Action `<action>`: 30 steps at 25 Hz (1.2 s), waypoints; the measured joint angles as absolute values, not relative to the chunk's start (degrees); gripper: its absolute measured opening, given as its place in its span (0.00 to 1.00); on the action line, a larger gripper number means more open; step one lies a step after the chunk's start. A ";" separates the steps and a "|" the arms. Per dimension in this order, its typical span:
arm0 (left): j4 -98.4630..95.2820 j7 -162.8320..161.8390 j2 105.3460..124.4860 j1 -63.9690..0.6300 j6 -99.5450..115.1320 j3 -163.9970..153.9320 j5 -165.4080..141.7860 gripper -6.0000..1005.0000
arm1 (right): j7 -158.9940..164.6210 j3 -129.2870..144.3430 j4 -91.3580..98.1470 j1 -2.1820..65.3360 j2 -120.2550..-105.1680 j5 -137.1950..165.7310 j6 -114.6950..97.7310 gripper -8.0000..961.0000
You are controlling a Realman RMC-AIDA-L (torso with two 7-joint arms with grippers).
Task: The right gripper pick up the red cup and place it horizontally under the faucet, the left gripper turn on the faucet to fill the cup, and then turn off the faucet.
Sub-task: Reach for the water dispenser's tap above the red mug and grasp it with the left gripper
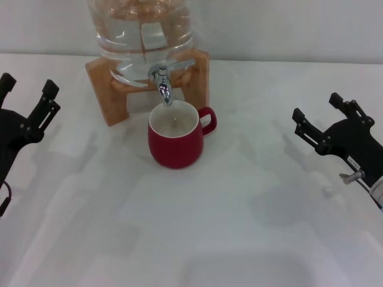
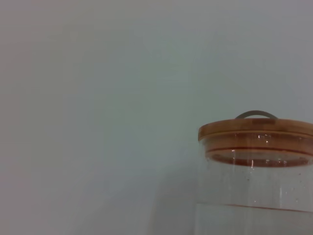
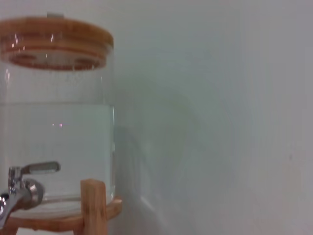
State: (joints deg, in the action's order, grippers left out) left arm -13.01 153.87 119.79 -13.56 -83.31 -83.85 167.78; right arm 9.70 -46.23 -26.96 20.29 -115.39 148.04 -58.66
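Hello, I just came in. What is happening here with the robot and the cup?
Nothing is being held right now. The red cup stands upright on the white table, directly under the faucet of a glass water dispenser on a wooden stand. The left claw and right claw are both open, away from the cup at either side.

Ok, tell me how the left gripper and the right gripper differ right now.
The left gripper sits at the table's left edge, level with the wooden stand; the right gripper sits lower, right of the red cup. Left's fingers point up, right's angle up-left. Both are black, open, empty and apart from the cup.
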 joint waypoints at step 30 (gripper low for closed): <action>-17.42 147.35 119.00 -14.35 -78.91 -84.32 163.92 0.87 | 10.75 -43.85 -26.49 20.50 -115.78 147.67 -58.46 0.90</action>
State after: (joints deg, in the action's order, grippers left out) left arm -17.42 147.35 119.00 -14.35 -78.91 -84.32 163.92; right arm 10.75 -43.85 -26.49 20.50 -115.78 147.67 -58.46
